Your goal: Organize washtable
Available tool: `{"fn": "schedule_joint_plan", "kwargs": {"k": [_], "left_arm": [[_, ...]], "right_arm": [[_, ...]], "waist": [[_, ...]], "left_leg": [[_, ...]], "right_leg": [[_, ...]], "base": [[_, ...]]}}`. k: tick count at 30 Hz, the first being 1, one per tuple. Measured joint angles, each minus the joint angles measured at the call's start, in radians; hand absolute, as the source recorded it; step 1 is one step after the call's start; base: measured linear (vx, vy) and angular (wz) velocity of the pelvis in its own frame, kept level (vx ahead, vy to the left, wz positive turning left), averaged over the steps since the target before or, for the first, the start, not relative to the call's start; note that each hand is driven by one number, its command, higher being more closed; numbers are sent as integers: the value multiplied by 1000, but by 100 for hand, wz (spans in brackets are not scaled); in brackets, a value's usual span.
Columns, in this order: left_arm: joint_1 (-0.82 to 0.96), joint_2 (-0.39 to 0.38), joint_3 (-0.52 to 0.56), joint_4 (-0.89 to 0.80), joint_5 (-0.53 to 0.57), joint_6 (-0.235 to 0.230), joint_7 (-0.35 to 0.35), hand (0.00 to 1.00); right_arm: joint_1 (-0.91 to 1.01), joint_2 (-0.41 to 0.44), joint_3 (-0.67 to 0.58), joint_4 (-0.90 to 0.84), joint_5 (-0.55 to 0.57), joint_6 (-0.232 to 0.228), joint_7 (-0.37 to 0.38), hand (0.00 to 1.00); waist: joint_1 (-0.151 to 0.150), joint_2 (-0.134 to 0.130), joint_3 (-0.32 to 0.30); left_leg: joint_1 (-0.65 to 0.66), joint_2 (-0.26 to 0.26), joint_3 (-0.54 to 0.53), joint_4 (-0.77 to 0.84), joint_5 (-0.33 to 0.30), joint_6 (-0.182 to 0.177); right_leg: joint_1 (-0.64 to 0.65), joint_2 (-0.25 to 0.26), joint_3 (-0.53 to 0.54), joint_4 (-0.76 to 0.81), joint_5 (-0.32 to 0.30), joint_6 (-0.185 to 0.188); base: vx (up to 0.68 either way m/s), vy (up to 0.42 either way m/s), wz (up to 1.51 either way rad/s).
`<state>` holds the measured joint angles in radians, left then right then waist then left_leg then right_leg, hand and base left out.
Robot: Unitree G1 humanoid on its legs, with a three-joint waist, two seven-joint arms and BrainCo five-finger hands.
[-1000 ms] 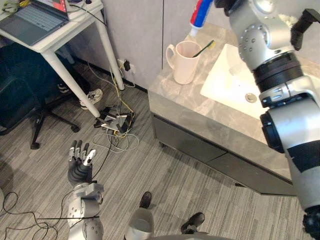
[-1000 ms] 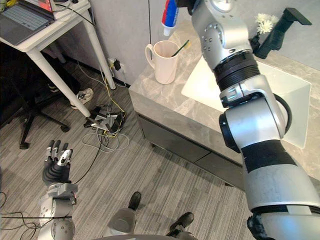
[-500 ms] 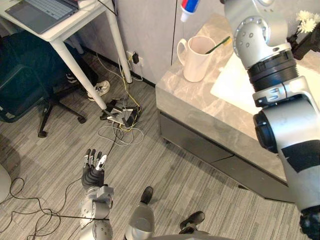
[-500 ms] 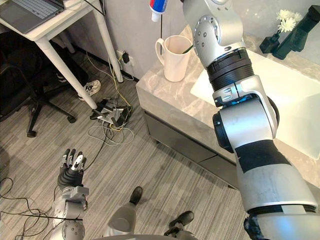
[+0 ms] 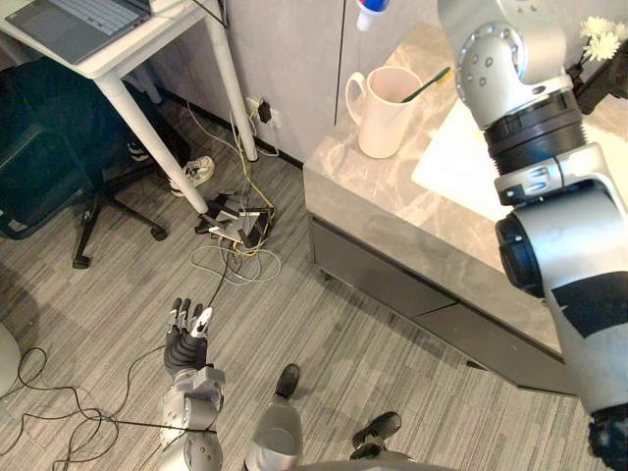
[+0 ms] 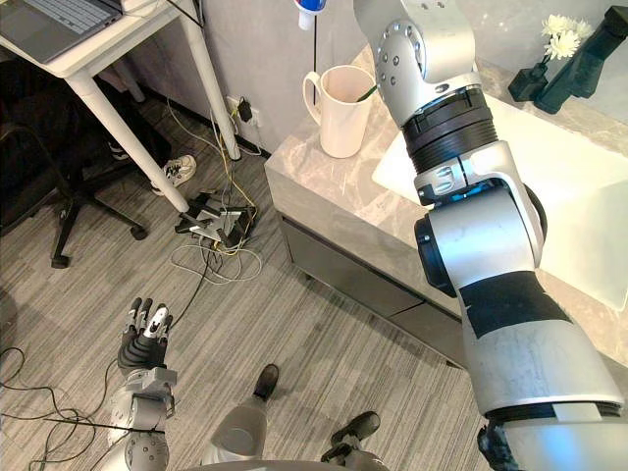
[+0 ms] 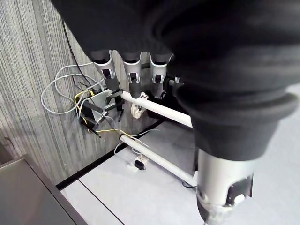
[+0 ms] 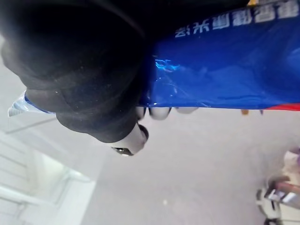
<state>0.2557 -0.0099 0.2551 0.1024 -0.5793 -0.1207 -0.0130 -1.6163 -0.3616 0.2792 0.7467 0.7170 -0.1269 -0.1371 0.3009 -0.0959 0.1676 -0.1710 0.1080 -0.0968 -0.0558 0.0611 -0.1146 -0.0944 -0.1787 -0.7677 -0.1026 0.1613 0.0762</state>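
Note:
A blue, red and white toothpaste tube [image 5: 370, 12] hangs cap-down in the air, above and just left of a cream mug [image 5: 383, 100]. The mug stands on the left end of the grey marble washtable [image 5: 392, 191] with a green toothbrush [image 5: 427, 84] leaning in it. In the right wrist view my right hand [image 8: 79, 70] is shut round the blue tube [image 8: 225, 61], its fingers curled under it. My left hand [image 5: 186, 339] hangs low over the floor with straight fingers [image 7: 132, 79] and holds nothing.
A white basin [image 5: 471, 147] is set in the counter right of the mug, with a black tap and white flowers [image 6: 559, 34] behind it. To the left stand a white desk [image 5: 147, 44] with a laptop, a dark office chair [image 5: 59, 177] and a cable tangle [image 5: 235, 221] on the floor.
The camera has shifted, so the whole scene sits differently. The toothpaste tube has risen a little further above the mug. My left hand stays low with straight fingers.

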Motion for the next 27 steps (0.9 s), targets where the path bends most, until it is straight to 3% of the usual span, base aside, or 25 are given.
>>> {"fn": "schedule_joint_plan", "kwargs": {"k": [4,27], "left_arm": [[0,30,-17,30,0,1,2,0],[0,63,-21,49,0,-1,1,0]], "right_arm": [[0,0,10,24,-12,0,-10,100],[0,-59,54,25,-139,16,-35,100]], "waist": [[-11,-24,-1],[-13,-25,0]], "left_leg": [[-9,11,-1,0,2,-3],[-42,15,-1,3,4,-5]], "right_leg": [[-8,11,1,-2,-3,-4],[-45,16,13,-3,-3,-5]], "base": [[-18,-5,-2],[-1,4,-1]]}}
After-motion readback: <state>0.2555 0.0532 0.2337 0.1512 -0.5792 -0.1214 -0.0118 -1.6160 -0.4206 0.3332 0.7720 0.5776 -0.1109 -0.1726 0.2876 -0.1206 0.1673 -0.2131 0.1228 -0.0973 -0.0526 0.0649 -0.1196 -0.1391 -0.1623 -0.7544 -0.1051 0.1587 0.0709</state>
